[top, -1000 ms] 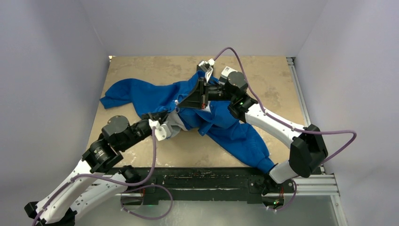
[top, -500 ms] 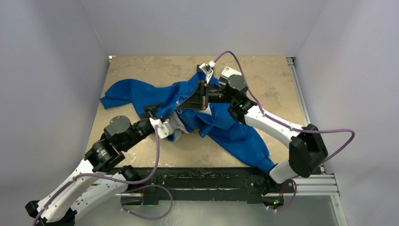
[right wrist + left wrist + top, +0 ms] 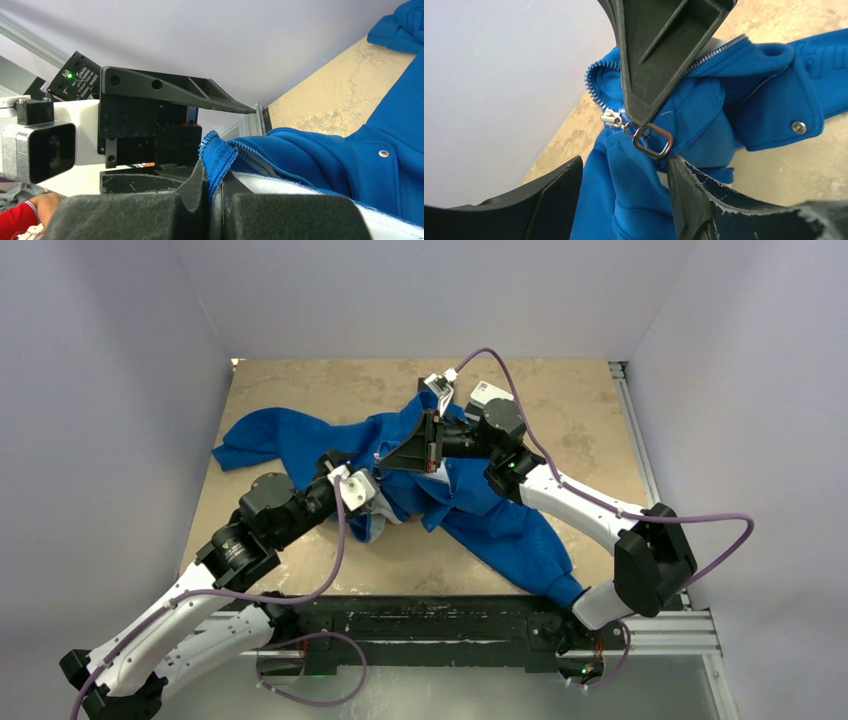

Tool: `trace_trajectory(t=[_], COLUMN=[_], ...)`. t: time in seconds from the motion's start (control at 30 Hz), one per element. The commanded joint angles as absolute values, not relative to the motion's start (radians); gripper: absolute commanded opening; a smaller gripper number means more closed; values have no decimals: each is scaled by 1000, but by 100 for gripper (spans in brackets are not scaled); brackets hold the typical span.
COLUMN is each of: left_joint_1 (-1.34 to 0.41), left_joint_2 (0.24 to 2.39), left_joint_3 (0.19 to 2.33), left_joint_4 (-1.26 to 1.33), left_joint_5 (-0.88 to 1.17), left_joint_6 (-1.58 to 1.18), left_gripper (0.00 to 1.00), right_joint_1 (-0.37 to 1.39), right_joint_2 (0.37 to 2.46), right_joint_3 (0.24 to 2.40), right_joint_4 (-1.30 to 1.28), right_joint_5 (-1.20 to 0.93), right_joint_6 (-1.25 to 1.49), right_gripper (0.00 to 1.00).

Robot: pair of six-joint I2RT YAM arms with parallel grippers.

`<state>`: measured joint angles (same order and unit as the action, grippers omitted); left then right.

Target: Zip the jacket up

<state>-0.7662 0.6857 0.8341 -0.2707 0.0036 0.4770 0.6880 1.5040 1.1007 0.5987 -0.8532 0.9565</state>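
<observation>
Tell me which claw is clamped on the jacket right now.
The right claw, pinched shut on the zipper edge of the jacket. The left claw is open, gaping just below the zipper pull.

The jacket (image 3: 500, 525) lies across the middle of the table (image 3: 300, 380). One sleeve runs out toward ten o'clock, and the other toward five o'clock, reaching the near edge. The right gripper (image 3: 214, 175) sits over the jacket's middle, pinching a zipper edge. The left gripper (image 3: 624, 165) is just beside it at eight o'clock, with its jaws open and empty.
</observation>
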Motion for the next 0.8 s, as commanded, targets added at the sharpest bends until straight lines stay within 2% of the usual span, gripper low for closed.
trace_trajectory(t=[0.0,0.1,0.2,0.4,0.77], left_joint_1=[-764,-764,-765,-765,-770], left_joint_2=[692,693,692,686,672], left_joint_3=[889,884,878,850,811], left_joint_4=[-221,-223,-243,-245,-230], left_joint_5=[59,48,11,-43,77], left_joint_6=[419,440,487,585,609], left_gripper=[62,61,55,53,52], right_joint_1=[698,701,701,701,703], right_joint_2=[1480,1481,1478,1472,1466], right_joint_3=[1138,1141,1141,1149,1144], right_joint_4=[647,650,647,654,691], right_joint_5=[-831,-830,-833,-846,-848], right_joint_6=[967,965,965,968,993], right_gripper=[0,0,0,0,0])
